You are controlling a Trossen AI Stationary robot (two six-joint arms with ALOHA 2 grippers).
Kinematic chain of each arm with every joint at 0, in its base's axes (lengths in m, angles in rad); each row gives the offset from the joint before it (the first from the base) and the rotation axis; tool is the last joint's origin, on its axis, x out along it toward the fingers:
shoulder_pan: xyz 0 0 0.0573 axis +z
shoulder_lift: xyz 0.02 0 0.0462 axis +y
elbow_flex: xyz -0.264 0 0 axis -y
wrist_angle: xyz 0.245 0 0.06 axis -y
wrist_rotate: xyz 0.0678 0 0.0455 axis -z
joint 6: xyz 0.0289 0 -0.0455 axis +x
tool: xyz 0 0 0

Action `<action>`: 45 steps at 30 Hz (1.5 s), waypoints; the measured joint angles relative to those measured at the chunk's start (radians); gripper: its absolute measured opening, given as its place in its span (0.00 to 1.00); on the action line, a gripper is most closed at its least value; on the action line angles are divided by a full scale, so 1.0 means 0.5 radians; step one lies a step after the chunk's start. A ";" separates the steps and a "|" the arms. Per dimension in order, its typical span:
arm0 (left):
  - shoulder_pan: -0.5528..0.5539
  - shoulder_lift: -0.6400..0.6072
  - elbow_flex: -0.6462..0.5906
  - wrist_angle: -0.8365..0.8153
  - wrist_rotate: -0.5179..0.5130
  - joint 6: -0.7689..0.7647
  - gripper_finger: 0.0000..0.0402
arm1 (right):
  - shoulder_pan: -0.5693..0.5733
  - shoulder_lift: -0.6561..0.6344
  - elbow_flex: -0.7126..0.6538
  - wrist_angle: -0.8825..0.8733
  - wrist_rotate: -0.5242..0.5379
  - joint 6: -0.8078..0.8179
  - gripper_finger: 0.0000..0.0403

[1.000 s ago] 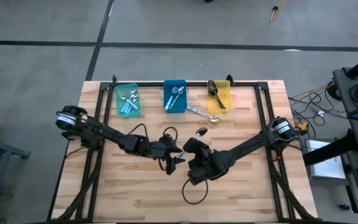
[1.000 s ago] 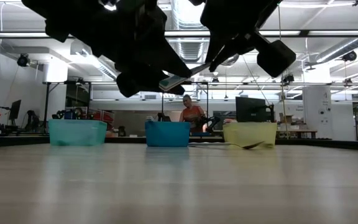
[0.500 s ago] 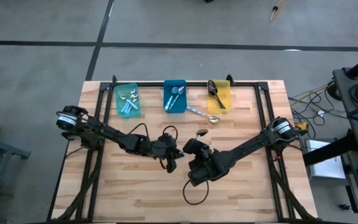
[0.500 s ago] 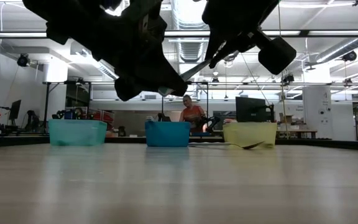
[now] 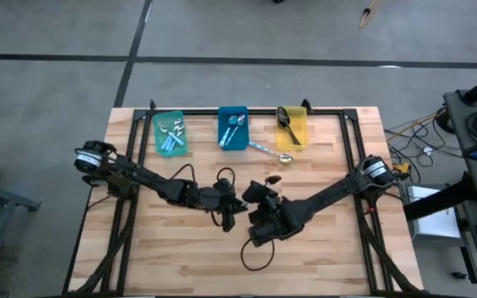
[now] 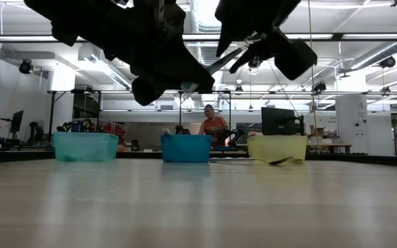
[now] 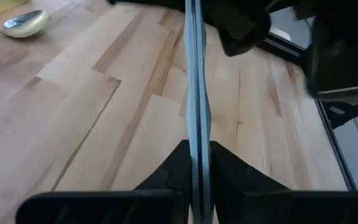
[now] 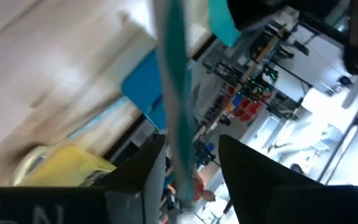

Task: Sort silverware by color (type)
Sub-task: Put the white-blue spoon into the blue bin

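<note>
Above the middle of the table (image 5: 180, 240), the left gripper (image 7: 194, 165) is clamped on the handle of a light-blue-handled spoon (image 7: 196, 93), whose other end passes between the parted fingers (image 8: 244, 165) of the right gripper (image 8: 188, 158), which no longer pinch it. Other spoons lie in the teal bin (image 5: 170, 133), the blue bin (image 5: 233, 128) and the yellow bin (image 5: 292, 127) along the far edge. One loose spoon rests on the wood just in front of the blue and yellow bins.
</note>
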 joint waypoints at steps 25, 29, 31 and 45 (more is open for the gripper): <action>0.073 -0.254 -0.127 0.008 -0.375 0.097 0.05 | 0.005 -0.255 0.274 -0.019 0.312 0.392 0.36; 0.073 -0.409 -0.198 0.000 -0.479 0.151 0.05 | 0.005 -0.407 0.289 -0.095 0.328 0.697 0.33; 0.073 -0.487 -0.238 -0.003 -0.489 0.190 0.05 | 0.005 -0.526 0.289 -0.130 0.290 0.930 0.31; -0.010 -0.850 -0.288 0.037 -0.417 0.488 0.05 | -0.008 -1.441 -0.652 0.760 -0.386 1.455 0.18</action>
